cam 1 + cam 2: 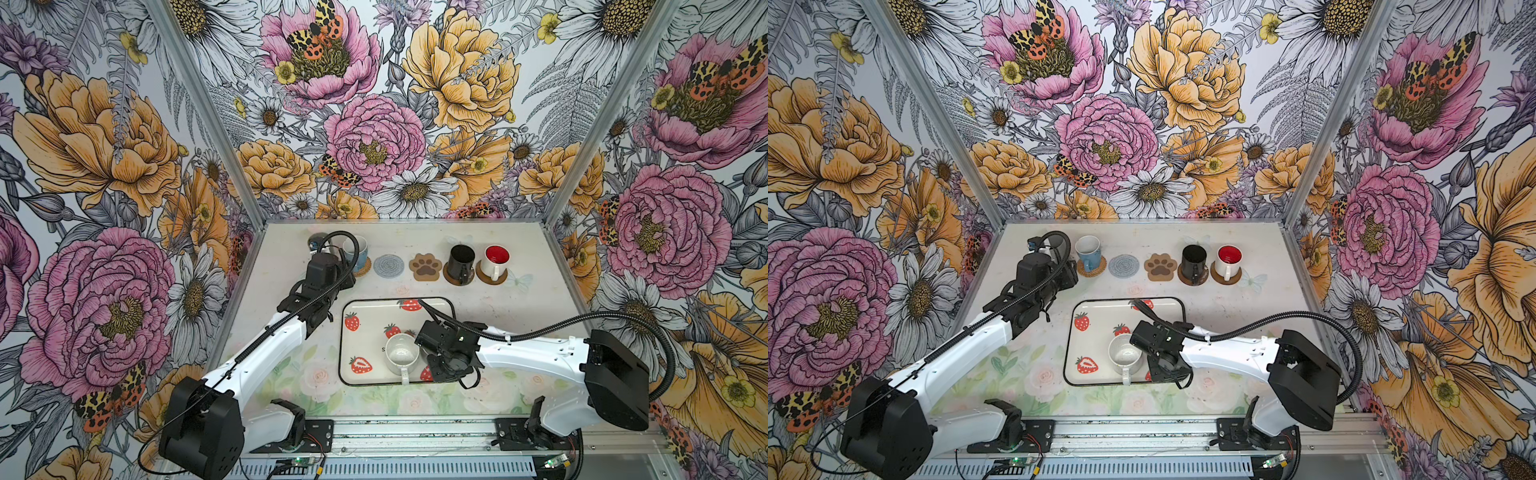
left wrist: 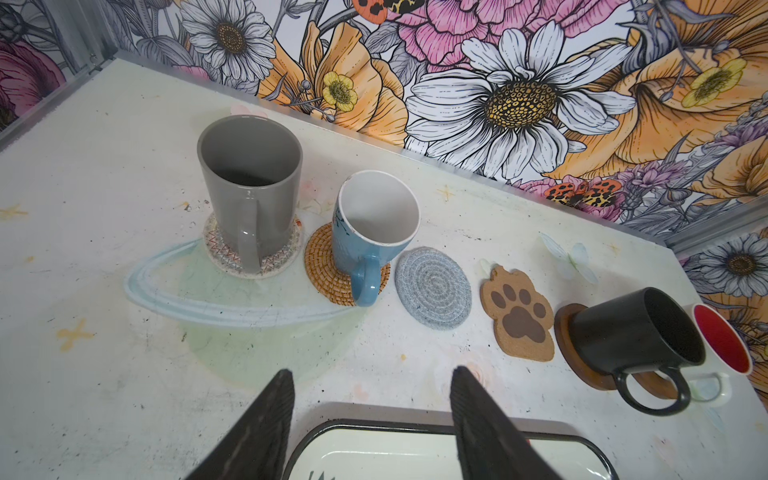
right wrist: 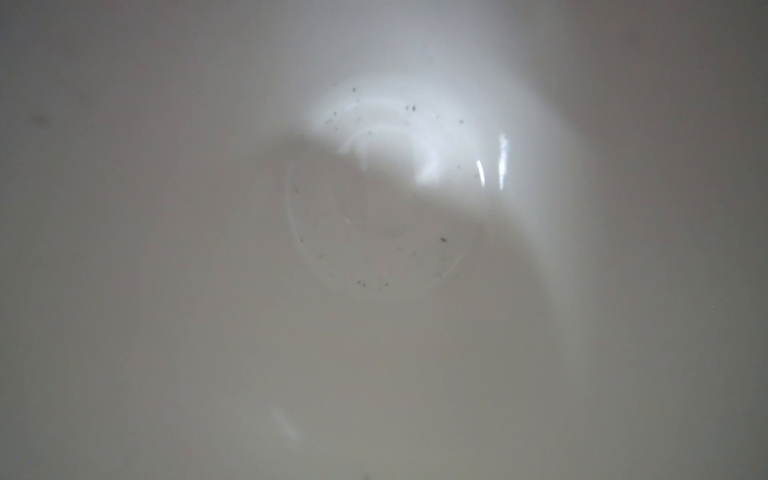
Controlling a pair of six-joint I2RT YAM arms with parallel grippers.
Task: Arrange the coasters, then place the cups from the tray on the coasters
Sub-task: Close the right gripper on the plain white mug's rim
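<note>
Left wrist view shows the left jaws standing apart, nothing between them, above the table by the tray. In both top views the white mug sits upright on the tray, right jaws at its rim; I cannot tell whether they grip. The grey mug, blue mug, black mug and red-lined mug stand on coasters at the back.

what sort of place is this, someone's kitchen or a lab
Most likely a robot test booth, not a home: two white-and-black robot arms mounted on an aluminium rail, and a small pale tabletop boxed in by floral-printed wall panels.
</note>
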